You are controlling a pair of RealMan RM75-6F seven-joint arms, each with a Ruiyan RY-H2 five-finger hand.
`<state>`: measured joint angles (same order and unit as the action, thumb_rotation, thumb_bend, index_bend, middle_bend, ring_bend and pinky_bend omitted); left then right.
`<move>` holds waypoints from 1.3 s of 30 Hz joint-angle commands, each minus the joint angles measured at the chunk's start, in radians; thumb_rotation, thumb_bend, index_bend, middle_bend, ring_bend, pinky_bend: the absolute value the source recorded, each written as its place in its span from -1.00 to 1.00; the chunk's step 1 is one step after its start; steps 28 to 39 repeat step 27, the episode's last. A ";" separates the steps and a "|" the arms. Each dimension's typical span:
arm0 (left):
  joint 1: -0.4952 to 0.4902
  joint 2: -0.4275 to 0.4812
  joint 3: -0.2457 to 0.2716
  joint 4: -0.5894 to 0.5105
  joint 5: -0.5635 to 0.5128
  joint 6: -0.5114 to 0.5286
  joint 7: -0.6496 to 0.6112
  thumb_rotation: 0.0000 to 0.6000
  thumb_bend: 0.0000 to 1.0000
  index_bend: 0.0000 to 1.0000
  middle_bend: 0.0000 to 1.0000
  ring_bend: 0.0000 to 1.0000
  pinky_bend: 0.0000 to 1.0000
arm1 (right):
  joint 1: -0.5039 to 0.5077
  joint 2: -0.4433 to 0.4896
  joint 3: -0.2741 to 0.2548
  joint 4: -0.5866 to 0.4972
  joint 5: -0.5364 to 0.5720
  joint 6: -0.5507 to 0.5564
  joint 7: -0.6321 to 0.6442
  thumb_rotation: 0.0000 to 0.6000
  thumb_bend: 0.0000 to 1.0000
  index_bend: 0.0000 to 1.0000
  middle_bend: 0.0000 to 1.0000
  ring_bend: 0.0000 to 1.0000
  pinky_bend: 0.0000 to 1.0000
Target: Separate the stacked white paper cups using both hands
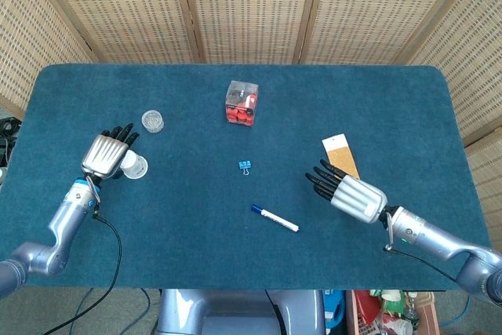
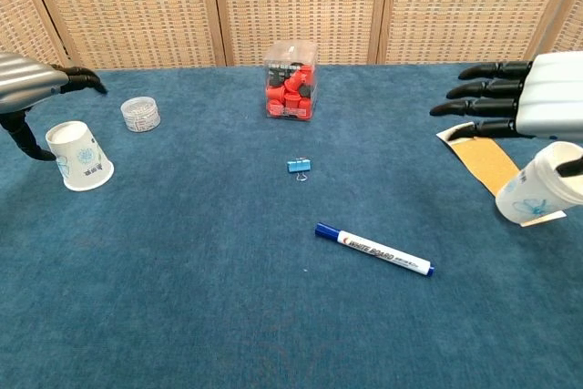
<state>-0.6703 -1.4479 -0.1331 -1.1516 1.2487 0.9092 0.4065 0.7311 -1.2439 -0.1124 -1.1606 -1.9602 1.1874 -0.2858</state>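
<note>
Cups, white paper, two, now lying well apart on the blue tabletop [image 1: 376, 100]. I am seeing one cup [image 2: 80, 156] standing upside down near the left edge, just beside my left robot hand [image 1: 107, 154], whose fingers are spreading over it without closing; the chest view is showing a gap between the dark fingertips and the cup wall, so I am listing that hand as apart and holding nothing. The second cup [image 2: 537, 186] is sitting tilted, mouth up, under my right robot hand [image 1: 351, 191]. That hand's fingers are stretching out straight and spread, and something dark is touching the rim at the frame edge; I cannot tell whether it is gripping the cup.

Other items I am logging:
- clear box of red pieces [image 1: 241, 103], far centre
- blue binder clip [image 1: 245, 165], mid-table
- whiteboard marker [image 1: 274, 218], blue cap, lying nearer me
- small round clear plastic container [image 1: 153, 121], near the left cup
- tan and white card [image 1: 340, 156], beside the right robot hand
</note>
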 commanded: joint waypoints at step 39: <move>0.435 0.238 0.068 -0.477 0.026 0.571 -0.207 1.00 -0.91 -1.00 -1.00 -1.00 -1.00 | -0.532 -0.030 0.067 -0.253 0.426 0.472 0.260 1.00 -1.00 -1.00 -1.00 -1.00 -1.00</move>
